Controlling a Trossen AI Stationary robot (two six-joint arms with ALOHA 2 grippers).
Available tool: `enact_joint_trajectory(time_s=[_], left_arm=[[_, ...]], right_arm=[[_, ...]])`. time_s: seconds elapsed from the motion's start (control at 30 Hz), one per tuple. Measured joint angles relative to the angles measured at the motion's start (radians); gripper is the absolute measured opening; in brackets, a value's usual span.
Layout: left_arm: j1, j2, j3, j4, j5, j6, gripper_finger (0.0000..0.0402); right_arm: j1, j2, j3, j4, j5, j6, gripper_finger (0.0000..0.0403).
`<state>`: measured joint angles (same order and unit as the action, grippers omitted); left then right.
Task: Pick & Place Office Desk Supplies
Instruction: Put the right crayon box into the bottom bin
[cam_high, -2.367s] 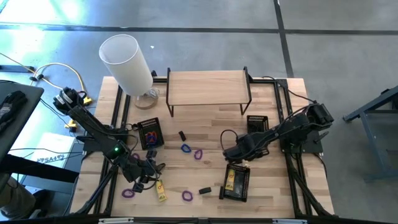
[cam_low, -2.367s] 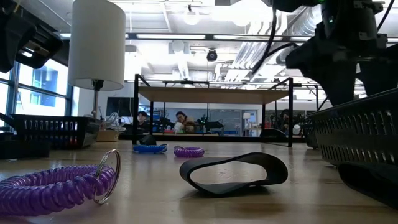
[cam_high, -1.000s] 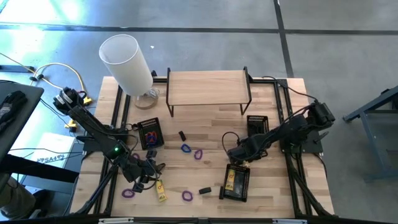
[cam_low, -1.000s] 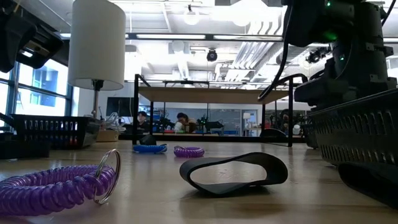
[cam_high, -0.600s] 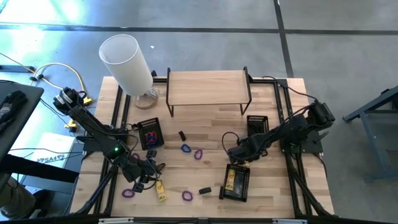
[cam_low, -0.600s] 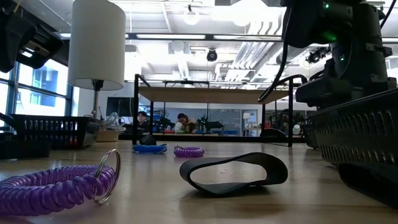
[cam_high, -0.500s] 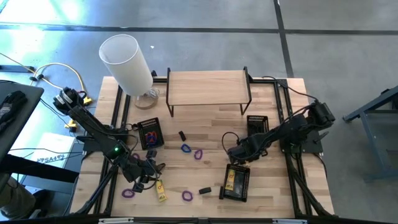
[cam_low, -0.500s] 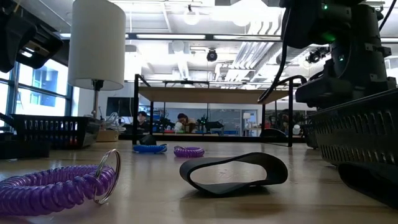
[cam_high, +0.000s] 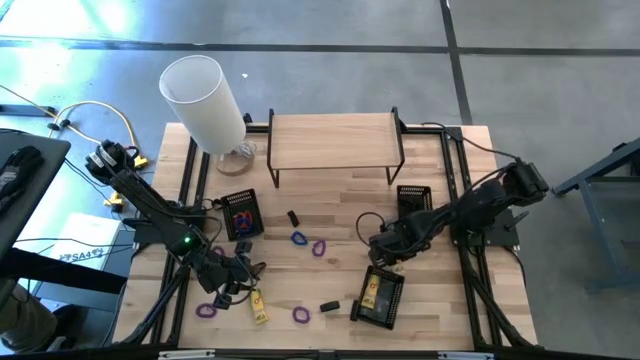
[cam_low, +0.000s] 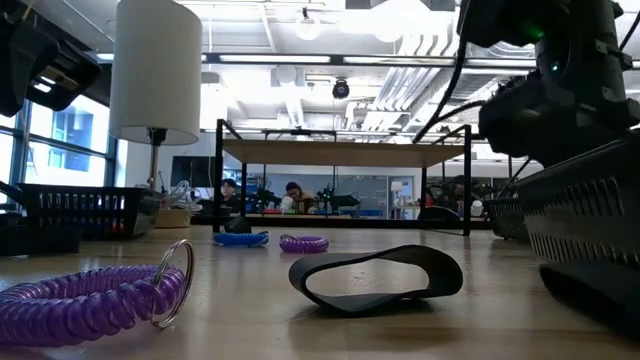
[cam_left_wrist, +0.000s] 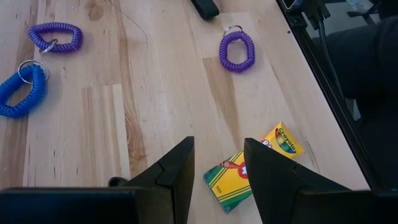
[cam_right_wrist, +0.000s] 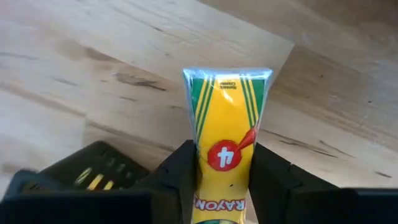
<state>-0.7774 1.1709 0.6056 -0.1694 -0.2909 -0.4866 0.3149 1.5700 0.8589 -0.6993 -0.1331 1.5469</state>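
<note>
— Claws, from the left?
— Left claw (cam_left_wrist: 216, 163) waits half-open, empty, above a crayon pack (cam_left_wrist: 249, 167) on the worktop (cam_high: 330, 195). Right claw (cam_right_wrist: 225, 167) grips another crayon packet (cam_right_wrist: 224, 140) near the mesh tray (cam_high: 376, 297).
— Step?
— Probably placing; next, into a tray.

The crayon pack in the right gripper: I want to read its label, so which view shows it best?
The right wrist view: the crayon pack fills it, clamped between the right gripper fingers. The high view shows only the gripper above a mesh tray; the other views miss it.
</note>
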Motion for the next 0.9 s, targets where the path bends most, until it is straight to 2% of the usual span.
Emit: enact_joint_trajectory(time_s=[0.2, 0.3, 0.5, 0.73, 0.9], left_arm=[[0.000, 0.000, 0.000, 0.015, 0.000, 0.000, 0.0134], [0.000, 0.000, 0.000, 0.015, -0.003, 0.000, 0.0134], [0.007, 0.000, 0.000, 0.026, -0.037, 0.000, 0.0134], [0.017, 0.000, 0.000, 0.045, -0.038, -0.011, 0.0134], [0.017, 0.000, 0.000, 0.044, -0.038, -0.011, 0.0134]], right_arm=[[-0.001, -0.054, 0.025, -0.002, 0.006, -0.042, 0.0104], [0.000, -0.084, 0.066, -0.011, 0.043, -0.073, 0.0104], [-0.004, -0.114, 0.191, -0.151, 0.154, -0.142, 0.0104], [-0.015, -0.116, 0.257, -0.310, 0.179, -0.157, 0.0105], [0.004, -0.116, 0.349, -0.313, 0.177, -0.163, 0.0105]])
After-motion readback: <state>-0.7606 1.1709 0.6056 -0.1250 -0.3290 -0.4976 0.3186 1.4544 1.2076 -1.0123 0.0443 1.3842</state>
